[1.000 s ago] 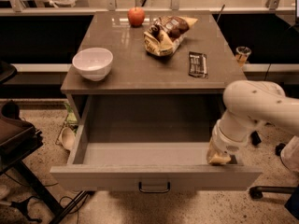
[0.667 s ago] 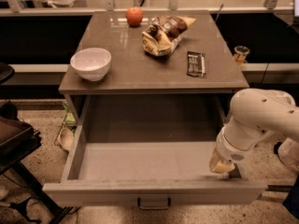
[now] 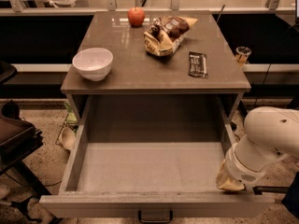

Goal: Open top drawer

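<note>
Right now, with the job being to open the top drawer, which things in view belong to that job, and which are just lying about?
Belong to the job: top drawer, standing open; its dark handle; the gripper, at the drawer's front right corner.

Lying about, on the countertop: white bowl; red apple; snack bag; dark wrapped bar.

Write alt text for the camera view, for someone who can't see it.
The wide grey top drawer stands pulled far out of a brown table, the robot's gripper at its front right corner. On top: white bowl, red apple, crumpled snack bag, dark wrapped bar.
</note>
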`<state>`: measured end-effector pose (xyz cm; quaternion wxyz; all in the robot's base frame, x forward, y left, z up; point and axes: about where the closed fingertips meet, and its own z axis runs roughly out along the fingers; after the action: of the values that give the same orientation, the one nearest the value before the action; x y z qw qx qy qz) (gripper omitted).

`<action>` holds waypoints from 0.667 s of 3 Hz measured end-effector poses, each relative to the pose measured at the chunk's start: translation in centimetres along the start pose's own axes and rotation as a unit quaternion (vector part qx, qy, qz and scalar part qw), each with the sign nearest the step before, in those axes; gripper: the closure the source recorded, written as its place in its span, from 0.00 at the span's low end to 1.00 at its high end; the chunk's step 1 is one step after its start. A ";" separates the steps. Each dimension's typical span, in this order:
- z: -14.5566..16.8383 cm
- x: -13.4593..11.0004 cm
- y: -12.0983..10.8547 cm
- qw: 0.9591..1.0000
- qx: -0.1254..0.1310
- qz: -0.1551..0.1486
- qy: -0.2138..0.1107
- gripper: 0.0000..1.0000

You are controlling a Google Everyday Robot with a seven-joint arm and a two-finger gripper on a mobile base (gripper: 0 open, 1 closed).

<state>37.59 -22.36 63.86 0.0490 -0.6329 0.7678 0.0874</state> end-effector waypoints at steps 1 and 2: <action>-0.1 0.0 0.0 1.000 0.001 -0.001 0.000 0.59; -0.1 0.0 0.1 1.000 0.001 -0.001 0.001 0.36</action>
<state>37.49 -22.35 63.99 0.0493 -0.6334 0.7674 0.0860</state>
